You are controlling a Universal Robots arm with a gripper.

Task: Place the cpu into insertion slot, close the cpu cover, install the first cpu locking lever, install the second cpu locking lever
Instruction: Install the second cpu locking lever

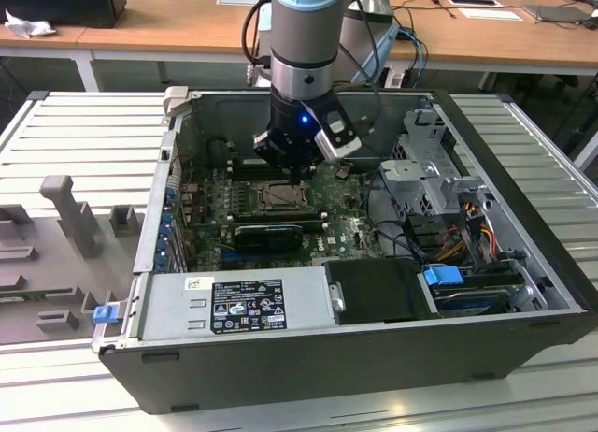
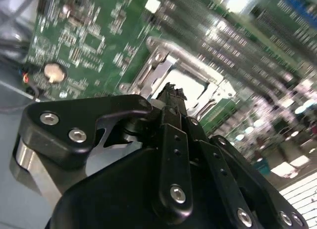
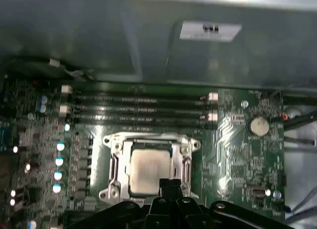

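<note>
pincer (image 3: 169, 183) narrowed, empty, over cpu (image 3: 148, 170) under cpu cover (image 3: 148, 140); memory slots (image 3: 138, 107) beside.

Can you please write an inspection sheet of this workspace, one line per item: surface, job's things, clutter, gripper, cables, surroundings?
Surface: open computer case lying on a slatted metal table.
Job's things: cpu sits in the insertion slot; cpu cover lies closed around it, the chip showing through its window. State of the locking levers cannot be told.
Clutter: grey moulded fixture on the table at the exterior view's left.
Gripper: gripper is low over the edge of the socket; contact cannot be told.
Cables: coloured wire bundle inside the case at the exterior view's right; black cables along the arm.
Surroundings: wooden desks behind the table.
</note>
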